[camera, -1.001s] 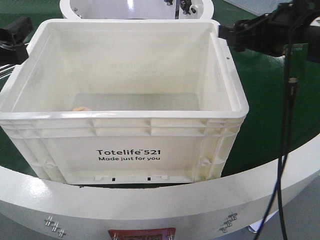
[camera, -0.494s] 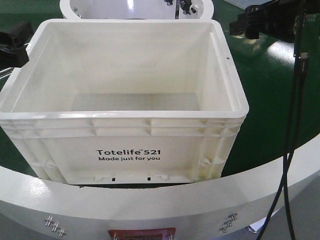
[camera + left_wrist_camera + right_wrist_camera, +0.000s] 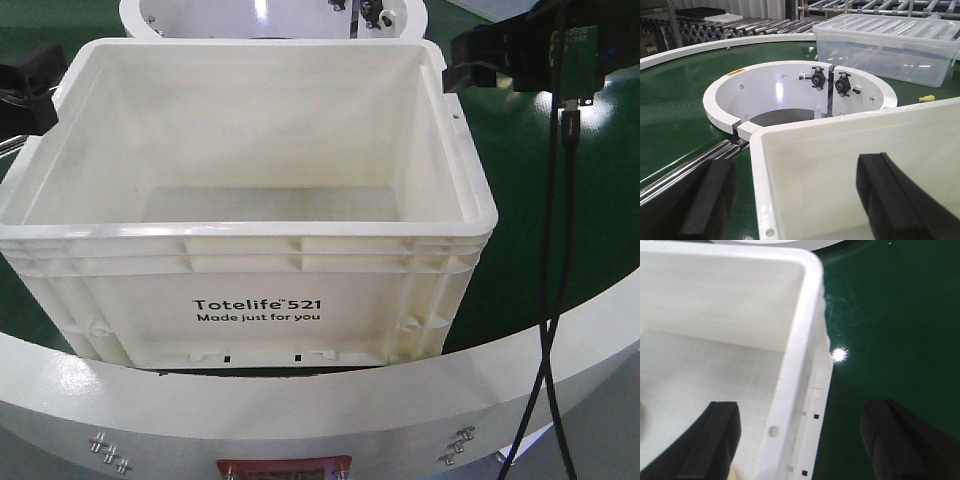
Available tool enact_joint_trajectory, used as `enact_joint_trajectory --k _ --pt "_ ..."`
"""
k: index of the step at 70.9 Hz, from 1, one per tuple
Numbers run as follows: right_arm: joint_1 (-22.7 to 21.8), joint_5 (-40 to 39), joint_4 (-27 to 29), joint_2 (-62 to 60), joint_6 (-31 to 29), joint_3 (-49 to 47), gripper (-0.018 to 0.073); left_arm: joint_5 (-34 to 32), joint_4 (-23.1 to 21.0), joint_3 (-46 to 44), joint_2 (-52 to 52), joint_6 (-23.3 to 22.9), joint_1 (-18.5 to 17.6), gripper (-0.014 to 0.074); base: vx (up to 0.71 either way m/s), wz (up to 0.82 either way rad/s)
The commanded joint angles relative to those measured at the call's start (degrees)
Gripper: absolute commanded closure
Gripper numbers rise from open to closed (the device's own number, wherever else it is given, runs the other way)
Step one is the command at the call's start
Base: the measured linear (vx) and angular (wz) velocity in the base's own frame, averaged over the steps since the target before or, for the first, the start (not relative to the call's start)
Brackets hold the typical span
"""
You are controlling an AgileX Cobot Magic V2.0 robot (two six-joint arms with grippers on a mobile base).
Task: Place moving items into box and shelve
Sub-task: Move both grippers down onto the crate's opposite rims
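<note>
Box (image 3: 120,300): white tote, upright on green surface (image 3: 560,200), print toward front camera, near wall just behind curved white edge (image 3: 300,420).

Left gripper (image 3: 796,175) at far-left corner of box. Jaws apart, astride the wall: one pad outside, one inside. Contact with the wall: cannot tell.

Right gripper (image 3: 801,407) at far-right corner. Jaws apart, astride the rim: one pad over box floor, one over green surface.

Tan sliver (image 3: 733,473) below inner pad, inside box; too little showing to name.

Behind box: white ring fixture (image 3: 775,90); further back, clear lidded bin (image 3: 890,45).
</note>
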Motion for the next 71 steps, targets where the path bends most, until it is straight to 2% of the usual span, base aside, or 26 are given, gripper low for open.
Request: enact_joint_trajectory --k 1,34,50,71 --pt "1.4 -3.7 0.3 -1.2 0.0 -2.1 0.0011 -4.4 -0.2 -1.6 -1.1 -0.3 -0.1 0.0012 0.00 0.00" --pt "2.4 -3.2 0.5 2.9 3.0 -2.1 0.0019 -4.1 -0.2 -1.6 -1.1 -0.3 -0.1 0.0012 0.00 0.00" --pt "5.0 -3.2 -2.0 2.9 3.4 -2.1 0.0036 -4.2 -0.2 -1.6 -1.1 -0.3 -0.1 0.0012 0.00 0.00" --pt "5.4 -3.0 -4.8 3.9 5.9 -2.1 0.0036 -4.2 -0.2 -1.6 -1.1 -0.3 -0.1 0.0012 0.00 0.00"
